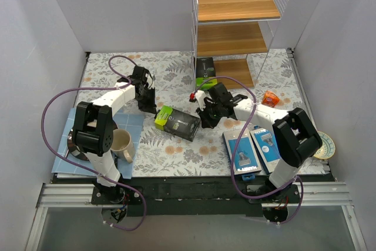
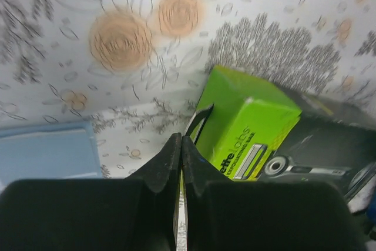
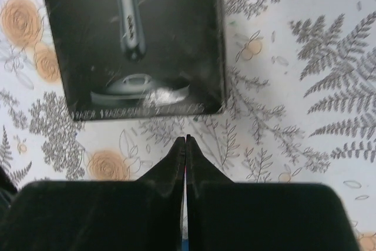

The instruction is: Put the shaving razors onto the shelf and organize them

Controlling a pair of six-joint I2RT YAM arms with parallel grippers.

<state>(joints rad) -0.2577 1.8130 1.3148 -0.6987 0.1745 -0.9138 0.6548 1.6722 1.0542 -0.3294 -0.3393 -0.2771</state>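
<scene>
Two blue razor packs (image 1: pixel 241 154) (image 1: pixel 265 144) lie flat side by side at the front right of the table, by the right arm's base. The white wire shelf (image 1: pixel 235 27) with wooden boards stands at the back. My left gripper (image 1: pixel 147 106) is shut and empty, just left of a green and black razor box (image 1: pixel 177 123). In the left wrist view the tips (image 2: pixel 181 141) sit beside the box's green end (image 2: pixel 249 124). My right gripper (image 1: pixel 207 119) is shut and empty at the box's right end. In the right wrist view its tips (image 3: pixel 187 140) are just short of the black box (image 3: pixel 135 39).
A second green and black box (image 1: pixel 205 73) stands on the shelf's bottom board. An orange snack packet (image 1: pixel 269 98) lies right of the shelf. A cream mug (image 1: pixel 121 144) sits on a blue mat (image 1: pixel 82 151) at the front left. A plate (image 1: pixel 325 145) lies at the far right.
</scene>
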